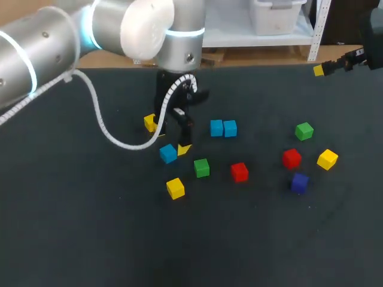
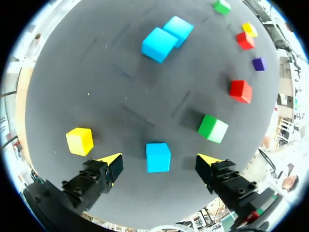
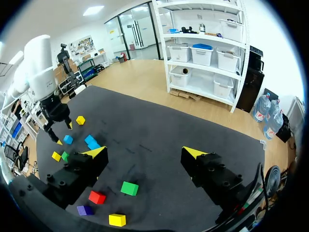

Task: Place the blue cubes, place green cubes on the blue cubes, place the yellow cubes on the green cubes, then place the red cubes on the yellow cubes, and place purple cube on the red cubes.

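Left wrist view: over the dark table [image 2: 96, 87], my left gripper [image 2: 159, 159] hangs wide open and empty, with the lone blue cube [image 2: 158, 157] between its fingers, untouched; my right gripper [image 3: 145, 153] gapes empty, well apart. Best, I judge: centre, descend squarely, close on flat faces, clear of the yellow cube [image 2: 79, 140] beside one finger
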`<action>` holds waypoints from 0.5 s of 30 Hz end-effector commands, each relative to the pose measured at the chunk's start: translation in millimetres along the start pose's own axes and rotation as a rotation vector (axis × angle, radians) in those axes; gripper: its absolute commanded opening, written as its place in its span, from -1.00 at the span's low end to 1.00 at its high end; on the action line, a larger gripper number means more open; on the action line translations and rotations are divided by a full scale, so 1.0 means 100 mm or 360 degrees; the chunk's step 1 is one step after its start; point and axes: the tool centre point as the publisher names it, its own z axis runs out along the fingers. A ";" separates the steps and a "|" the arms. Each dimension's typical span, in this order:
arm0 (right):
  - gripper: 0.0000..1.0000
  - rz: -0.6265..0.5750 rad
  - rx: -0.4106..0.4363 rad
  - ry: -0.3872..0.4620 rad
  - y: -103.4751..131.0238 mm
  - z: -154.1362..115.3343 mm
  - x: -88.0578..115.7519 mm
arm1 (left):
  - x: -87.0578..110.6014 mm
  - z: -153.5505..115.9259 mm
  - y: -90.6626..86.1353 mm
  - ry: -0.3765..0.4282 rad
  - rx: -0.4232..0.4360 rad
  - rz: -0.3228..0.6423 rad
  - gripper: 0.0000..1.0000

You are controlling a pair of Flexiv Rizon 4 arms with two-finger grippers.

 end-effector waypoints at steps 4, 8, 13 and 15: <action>1.00 -0.0002 -0.0007 -0.0004 -0.01 0.01 0.00 | 0.09 0.07 -0.07 -0.0422 -0.0110 -0.0013 1.00; 1.00 -0.0002 -0.0007 -0.0004 -0.01 0.01 0.00 | 0.10 0.09 -0.09 -0.0434 -0.0123 -0.0037 1.00; 1.00 -0.0002 -0.0007 -0.0004 -0.01 0.01 0.00 | 0.11 0.14 -0.08 -0.0460 -0.0137 -0.0072 1.00; 1.00 -0.0002 -0.0007 -0.0004 -0.01 0.01 0.00 | 0.11 0.15 -0.07 -0.0481 -0.0124 -0.0093 0.95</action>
